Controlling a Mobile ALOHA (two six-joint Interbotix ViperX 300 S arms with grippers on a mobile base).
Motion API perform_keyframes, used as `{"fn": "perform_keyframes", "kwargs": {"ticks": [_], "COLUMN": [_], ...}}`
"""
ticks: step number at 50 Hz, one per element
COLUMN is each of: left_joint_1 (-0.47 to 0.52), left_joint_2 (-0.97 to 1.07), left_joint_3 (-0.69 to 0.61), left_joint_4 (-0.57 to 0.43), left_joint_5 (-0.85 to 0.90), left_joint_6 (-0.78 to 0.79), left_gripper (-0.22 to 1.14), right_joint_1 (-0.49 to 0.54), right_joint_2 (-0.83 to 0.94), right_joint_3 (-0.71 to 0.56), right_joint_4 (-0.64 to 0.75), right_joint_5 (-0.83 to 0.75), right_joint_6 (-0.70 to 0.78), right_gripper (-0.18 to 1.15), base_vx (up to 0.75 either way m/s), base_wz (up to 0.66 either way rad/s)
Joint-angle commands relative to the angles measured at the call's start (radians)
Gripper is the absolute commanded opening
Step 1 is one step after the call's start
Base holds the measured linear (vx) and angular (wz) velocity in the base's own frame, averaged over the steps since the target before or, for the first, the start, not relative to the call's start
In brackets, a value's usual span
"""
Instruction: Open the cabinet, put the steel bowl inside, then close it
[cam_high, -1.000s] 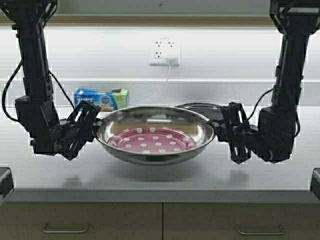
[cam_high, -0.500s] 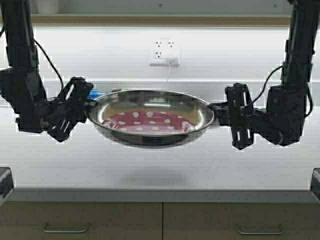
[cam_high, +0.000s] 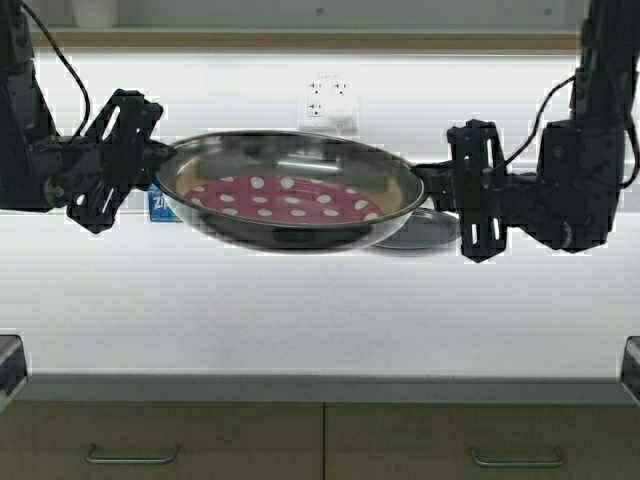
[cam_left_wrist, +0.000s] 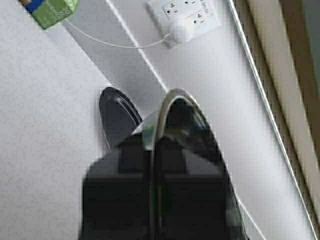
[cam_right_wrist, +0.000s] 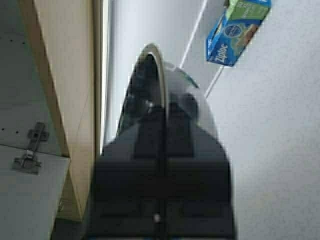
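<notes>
The steel bowl (cam_high: 290, 190), red with white dots inside, hangs in the air above the counter, level with the wall socket. My left gripper (cam_high: 160, 165) is shut on its left rim and my right gripper (cam_high: 432, 190) is shut on its right rim. The rim shows edge-on between the fingers in the left wrist view (cam_left_wrist: 162, 115) and the right wrist view (cam_right_wrist: 159, 75). The cabinet's tan lower edge (cam_high: 300, 40) runs along the top of the high view. Its tan side and pale inside with a hinge (cam_right_wrist: 30, 145) show in the right wrist view.
A flat dark plate (cam_high: 425, 230) lies on the grey counter (cam_high: 300, 310) behind the bowl's right side. A blue and green box (cam_high: 160, 203) sits at the back left. A white socket with a plugged cable (cam_high: 328, 100) is on the wall. Under-counter drawers (cam_high: 320, 440) are below.
Both arms have lifted the bowl from just above the counter up to socket height. The dark plate, hidden before, now shows below the bowl.
</notes>
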Motion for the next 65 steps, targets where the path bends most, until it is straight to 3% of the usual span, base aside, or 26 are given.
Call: {"fn": "perform_keyframes", "kwargs": {"ticks": [1,25,65], "left_joint_1": [-0.028,-0.029,-0.029], "left_joint_2": [-0.089,-0.311,-0.606], "left_joint_3": [0.015,0.058,-0.028], "left_joint_4": [0.002,-0.006,-0.009], "left_joint_5": [0.011,0.206,0.58], "left_joint_6": [-0.018,0.003,0.049], "left_gripper": [0.02,0.02,0.02], "right_joint_1": [0.048,0.046,0.046], "right_joint_2": [-0.089,-0.287,-0.589], "right_joint_3": [0.028,0.069,0.005], "right_joint_4": [-0.003,-0.003,-0.035], "right_joint_5": [-0.006,0.078,0.397], "right_joint_6": [-0.009,-0.011,0.028], "right_gripper": [0.07,0.07,0.07], "base_vx": [-0.02,-0.03,-0.04], "base_wz": [-0.01,-0.01,-0.01]}}
